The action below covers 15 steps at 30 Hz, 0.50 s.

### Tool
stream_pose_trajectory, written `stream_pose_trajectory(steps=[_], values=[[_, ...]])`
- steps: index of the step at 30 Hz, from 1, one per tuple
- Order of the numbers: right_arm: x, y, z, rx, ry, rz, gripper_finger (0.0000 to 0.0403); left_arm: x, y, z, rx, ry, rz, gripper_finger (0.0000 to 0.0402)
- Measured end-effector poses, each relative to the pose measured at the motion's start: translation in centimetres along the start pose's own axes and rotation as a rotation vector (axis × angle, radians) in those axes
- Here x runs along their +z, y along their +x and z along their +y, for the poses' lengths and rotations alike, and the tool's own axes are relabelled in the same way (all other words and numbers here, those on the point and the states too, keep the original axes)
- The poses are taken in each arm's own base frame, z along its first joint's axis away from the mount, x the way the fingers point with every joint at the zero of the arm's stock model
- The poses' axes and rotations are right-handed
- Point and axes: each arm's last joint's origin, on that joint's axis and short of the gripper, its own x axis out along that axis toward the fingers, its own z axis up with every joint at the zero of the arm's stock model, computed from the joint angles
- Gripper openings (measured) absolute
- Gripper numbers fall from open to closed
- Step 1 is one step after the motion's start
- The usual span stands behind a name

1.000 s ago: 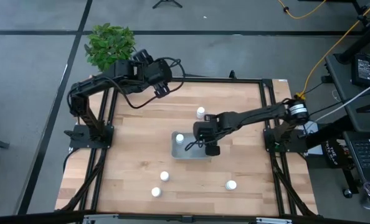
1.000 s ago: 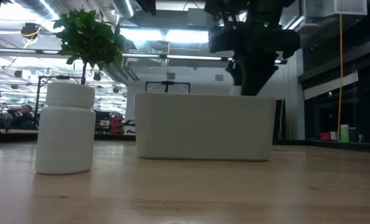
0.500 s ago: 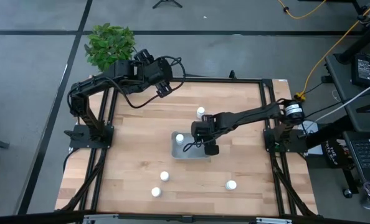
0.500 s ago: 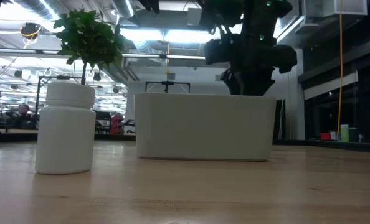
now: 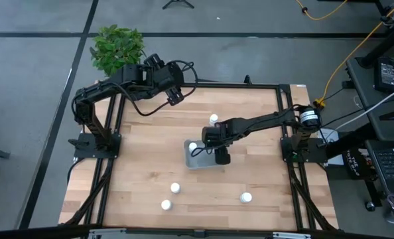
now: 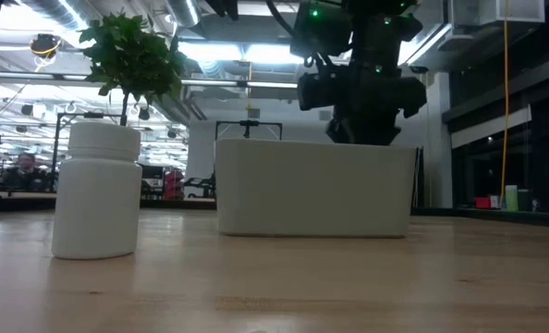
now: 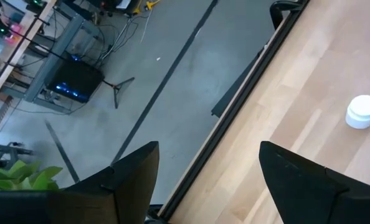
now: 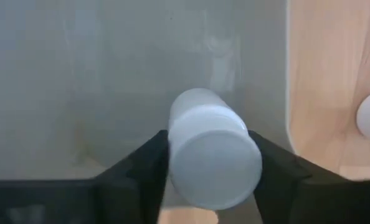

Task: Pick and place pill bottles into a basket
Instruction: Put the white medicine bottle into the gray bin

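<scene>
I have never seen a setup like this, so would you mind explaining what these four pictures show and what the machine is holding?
These are two robot arms at a wooden table, filmed by four cameras: one overhead, one level with the tabletop, and one on each arm's wrist. In the overhead picture the right gripper reaches over the pale basket; its wrist camera shows its fingers shut on a white pill bottle above the basket's floor. One bottle sits in the basket, and four more stand on the table around it. The left gripper waits open near the far edge, beside a potted plant.
</scene>
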Motion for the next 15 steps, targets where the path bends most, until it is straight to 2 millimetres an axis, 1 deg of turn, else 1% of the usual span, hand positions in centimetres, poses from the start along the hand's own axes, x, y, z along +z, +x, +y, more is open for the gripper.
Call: stream_pose_trajectory(steps=[2, 4, 6, 7, 10, 15], values=[[0.0, 0.0, 0.0, 0.001, 0.033, 0.000, 0.0271, 0.0, 0.0, 0.0, 0.000, -0.001, 0.000, 0.0270], [-0.1, -0.2, 0.0, 0.000, 0.059, 0.014, 0.0322, 0.0, 0.0, 0.0, 0.000, -0.008, 0.000, 0.0270], [0.0, -0.6, -0.1, -0.001, 0.078, 0.033, 0.0359, 0.0, 0.0, 0.0, 0.000, -0.008, 0.000, 0.0270], [0.2, -1.0, -0.1, -0.002, 0.086, 0.039, 0.0370, 0.0, 0.0, 0.0, 0.000, -0.008, 0.000, 0.0270], [0.8, -2.7, -0.1, -0.009, 0.101, 0.055, 0.0383, 0.0, 0.0, 0.0, 0.000, -0.008, 0.000, 0.0270], [2.5, -7.6, -0.4, -0.063, 0.098, -0.009, 0.0372, 0.0, 0.0, 0.0, 0.000, -0.008, 0.000, 0.0270]])
